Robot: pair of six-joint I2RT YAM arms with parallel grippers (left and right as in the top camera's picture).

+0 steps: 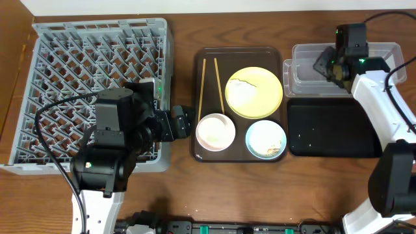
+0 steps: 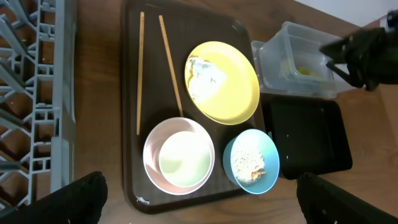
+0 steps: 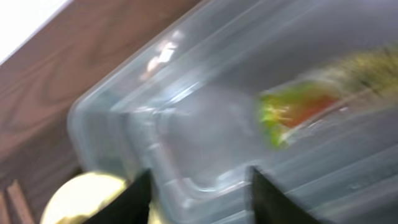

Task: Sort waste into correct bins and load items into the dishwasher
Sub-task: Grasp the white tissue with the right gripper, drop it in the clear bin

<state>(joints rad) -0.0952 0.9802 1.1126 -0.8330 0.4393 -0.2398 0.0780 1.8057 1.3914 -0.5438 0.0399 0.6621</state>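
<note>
The snack wrapper (image 3: 298,112) lies inside the clear tub (image 1: 305,81), and it also shows in the left wrist view (image 2: 301,71). My right gripper (image 1: 325,65) hovers open and empty over the tub's left end (image 3: 199,205). A crumpled white tissue (image 1: 239,88) lies on the yellow plate (image 1: 260,97). The white-pink bowl (image 1: 215,131) is empty. The light blue bowl (image 1: 265,139) holds rice scraps (image 2: 247,163). Two chopsticks (image 1: 203,88) lie beside the plate. My left gripper (image 1: 182,122) is open and empty at the brown tray's left edge, between the tray and the grey dish rack (image 1: 91,71).
The plate, bowls and chopsticks all sit on the dark brown serving tray (image 1: 240,52). The shallow black tray (image 1: 331,127) lies just in front of the clear tub, right of the brown tray. The left arm's body overhangs the rack's front right corner.
</note>
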